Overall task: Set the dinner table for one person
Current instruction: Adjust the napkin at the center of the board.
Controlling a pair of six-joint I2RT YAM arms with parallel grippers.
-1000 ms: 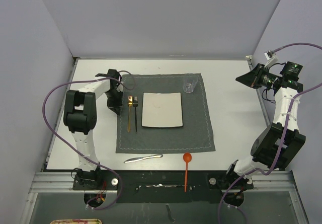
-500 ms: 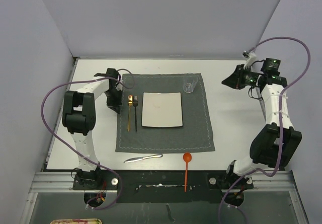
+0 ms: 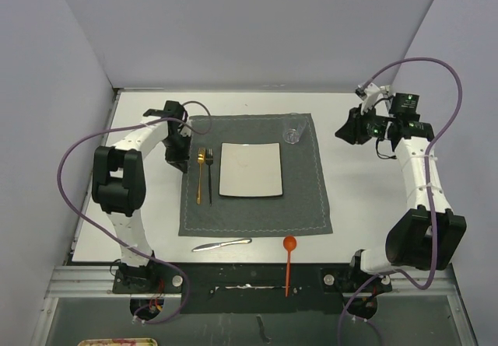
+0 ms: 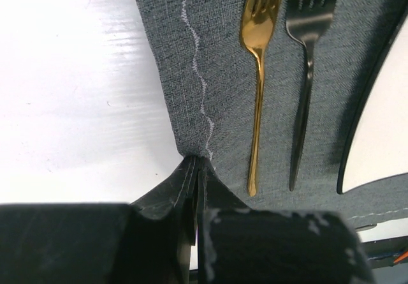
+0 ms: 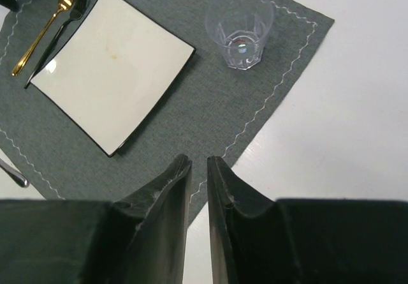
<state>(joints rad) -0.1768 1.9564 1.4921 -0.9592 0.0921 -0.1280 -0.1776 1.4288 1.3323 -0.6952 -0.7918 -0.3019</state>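
I see left gripper point(image 4: 195, 164) closed tight, tips at placemat point(image 4: 223, 73) left edge (pinching cloth? can't tell). White desk point(image 3: 366, 190) carries mat, plate point(image 3: 250, 170), glass point(image 3: 292, 132). Right gripper point(image 5: 199, 164) narrowly parted, empty, above mat's right edge.

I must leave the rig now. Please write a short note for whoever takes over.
Left gripper: shut, tips at the left edge of the placemat; whether it pinches the cloth, I cannot tell.
Right gripper: jaws slightly apart, empty, above the dinner table right of the placemat.
Done: plate on the placemat, gold fork and dark fork left of it, glass at the far right corner.
Left: knife and orange spoon lie off the placemat, near the arms; probably they go beside the plate.
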